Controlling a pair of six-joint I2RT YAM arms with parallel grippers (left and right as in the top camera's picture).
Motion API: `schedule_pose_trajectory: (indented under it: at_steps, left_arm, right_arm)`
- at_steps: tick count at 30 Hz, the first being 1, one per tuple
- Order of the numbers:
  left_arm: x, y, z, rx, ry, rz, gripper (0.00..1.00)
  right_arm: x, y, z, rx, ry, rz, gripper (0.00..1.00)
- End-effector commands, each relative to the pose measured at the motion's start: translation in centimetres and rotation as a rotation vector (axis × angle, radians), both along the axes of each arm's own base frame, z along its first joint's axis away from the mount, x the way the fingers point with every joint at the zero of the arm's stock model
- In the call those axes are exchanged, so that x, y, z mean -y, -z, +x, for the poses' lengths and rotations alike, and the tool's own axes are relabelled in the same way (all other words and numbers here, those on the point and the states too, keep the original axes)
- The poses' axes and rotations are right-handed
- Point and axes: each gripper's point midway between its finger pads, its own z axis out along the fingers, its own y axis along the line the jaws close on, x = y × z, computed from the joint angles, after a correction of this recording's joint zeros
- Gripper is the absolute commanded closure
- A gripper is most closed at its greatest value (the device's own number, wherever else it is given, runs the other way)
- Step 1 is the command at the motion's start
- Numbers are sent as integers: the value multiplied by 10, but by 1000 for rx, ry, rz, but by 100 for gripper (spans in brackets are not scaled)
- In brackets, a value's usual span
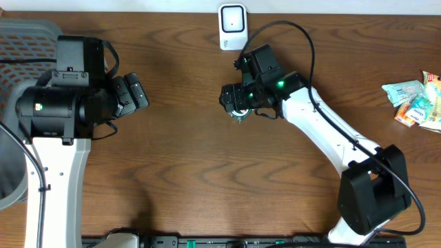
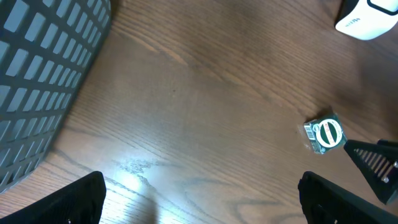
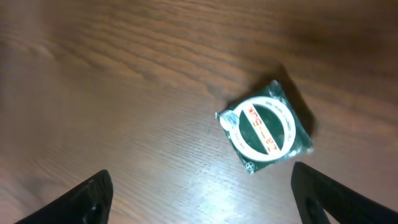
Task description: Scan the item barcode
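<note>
While the right gripper (image 3: 202,198) hangs wide open and empty, the green sachet (image 3: 267,134) lies flat on the table just below it, near the white scanner (image 1: 232,26). Risk: the thin packet slipping from closing fingers, or its barcode facing away. Left gripper (image 2: 199,202) open, empty, by grey basket (image 2: 37,93); snack packets (image 1: 413,102) well apart; path unobstructed.

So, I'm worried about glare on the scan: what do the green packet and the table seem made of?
Packet: probably thin plastic film, glossy; its edges look crimped and slightly crinkled, and a white ring is printed on it. Table: wood or wood-look laminate, dark brown, semi-gloss; grain lines show, and a pale patch of light reflects off it.
</note>
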Motion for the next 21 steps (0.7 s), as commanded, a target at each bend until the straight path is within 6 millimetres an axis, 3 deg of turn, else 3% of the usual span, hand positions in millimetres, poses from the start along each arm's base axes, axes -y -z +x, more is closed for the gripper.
schedule_pose_trajectory:
  at_steps: [1, 6, 13, 19, 21]
  left_arm:
    - [-3, -2, -1, 4, -20, 5, 2]
    - [-3, -2, -1, 4, -20, 5, 2]
    - [-3, -2, -1, 4, -19, 5, 3]
    - [-3, -2, -1, 4, -19, 5, 2]
    - [-3, -2, -1, 4, -19, 5, 2]
  right_arm:
    - [16, 13, 7, -123, 338, 40, 18]
    - [27, 38, 10, -222, 629, 64, 20]
    - [21, 66, 26, -220, 681, 79, 24]
    - [24, 102, 21, -294, 754, 42, 24]
    - [25, 106, 20, -298, 757, 33, 23]
